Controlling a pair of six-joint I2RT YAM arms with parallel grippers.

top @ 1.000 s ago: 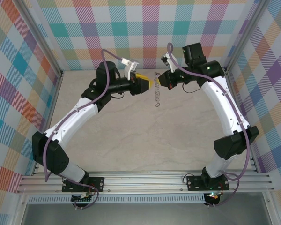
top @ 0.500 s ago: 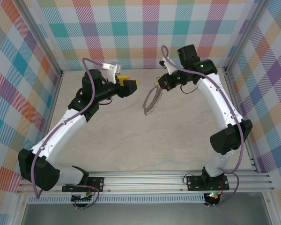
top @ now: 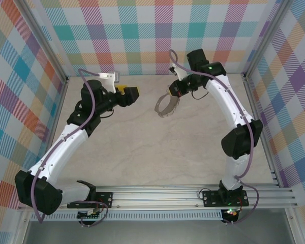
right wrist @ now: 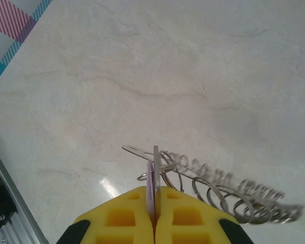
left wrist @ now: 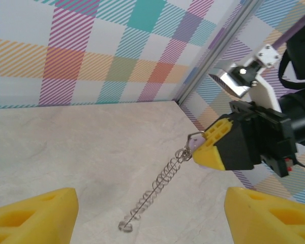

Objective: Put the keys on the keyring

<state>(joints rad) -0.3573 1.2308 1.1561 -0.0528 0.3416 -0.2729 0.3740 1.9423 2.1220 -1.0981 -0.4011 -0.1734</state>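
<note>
Keyring [top: 166, 105] hangs off right gripper [right wrist: 153, 195], looks light, swingy.
Pinch sits on lilac key [left wrist: 195, 144]; left gripper [top: 131, 93] wide, empty; take the rim.

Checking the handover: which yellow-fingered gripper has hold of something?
The right gripper, shut on the small lilac-headed key with the silver wire keyring hanging from it; the left gripper stands open, empty.
</note>
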